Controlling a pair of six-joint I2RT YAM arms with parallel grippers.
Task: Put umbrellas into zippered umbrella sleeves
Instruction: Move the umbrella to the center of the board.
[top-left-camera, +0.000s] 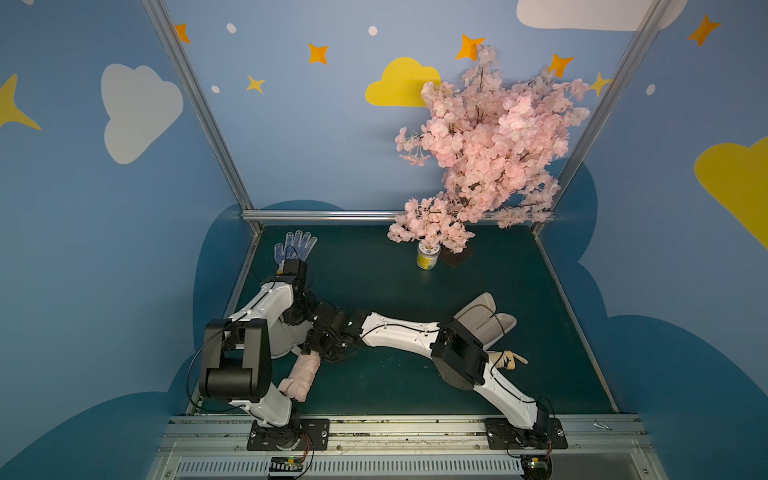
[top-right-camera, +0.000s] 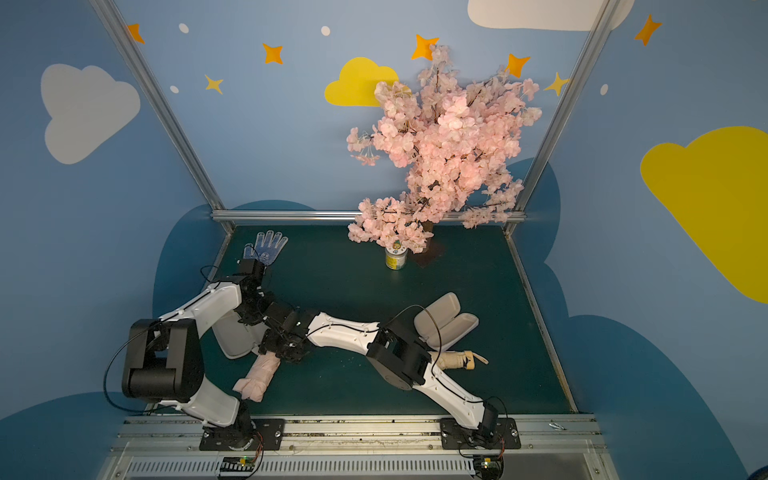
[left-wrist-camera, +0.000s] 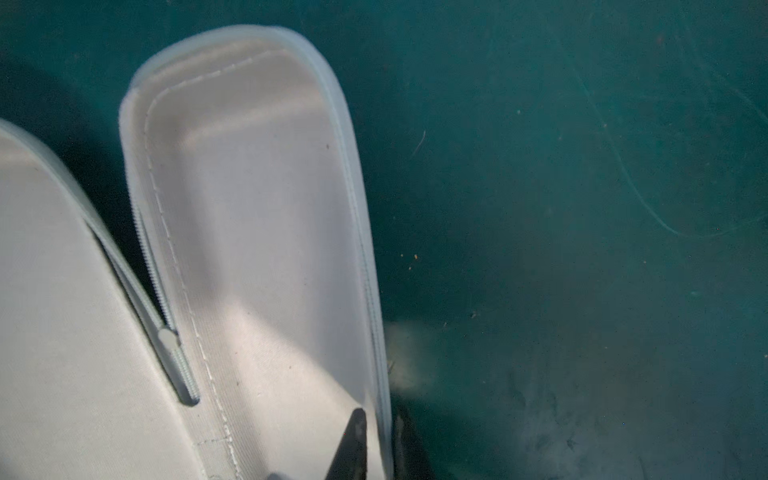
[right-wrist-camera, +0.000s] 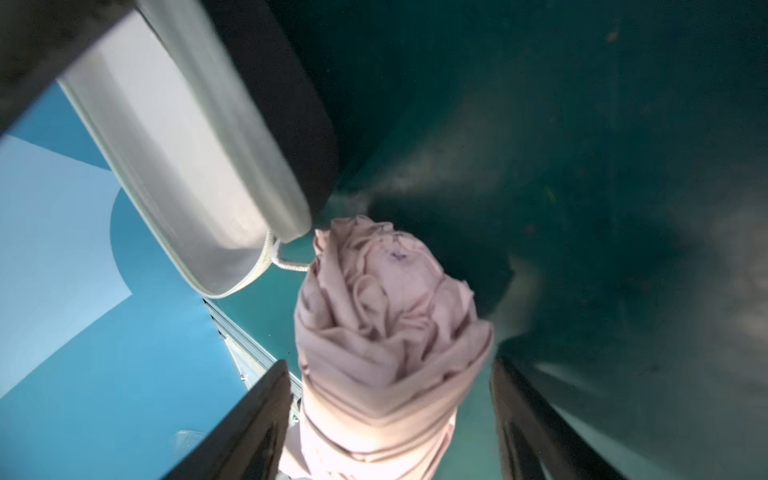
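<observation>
1. Top views — pink umbrella (top-left-camera: 301, 374) (top-right-camera: 257, 376) lies on the tabletop (top-left-camera: 415, 382), one end just beside the open sleeve (top-right-camera: 235, 338). Cream umbrella (top-left-camera: 505, 359) lies just beside the second sleeve (top-left-camera: 486, 320), also open, well apart on the right side.
2. Left wrist — left gripper (left-wrist-camera: 379, 415) is clamped on the sleeve (left-wrist-camera: 257, 208) rim, one side on the lining, one outside. Zipper (left-wrist-camera: 170, 340) is undone.
3. Right wrist — right gripper (right-wrist-camera: 390, 363) is open, fingers (right-wrist-camera: 266, 415) either side of the pink umbrella (right-wrist-camera: 386, 299) with a gap on one side. Sleeve cord (right-wrist-camera: 286, 262) sits just beside the umbrella tip.
</observation>
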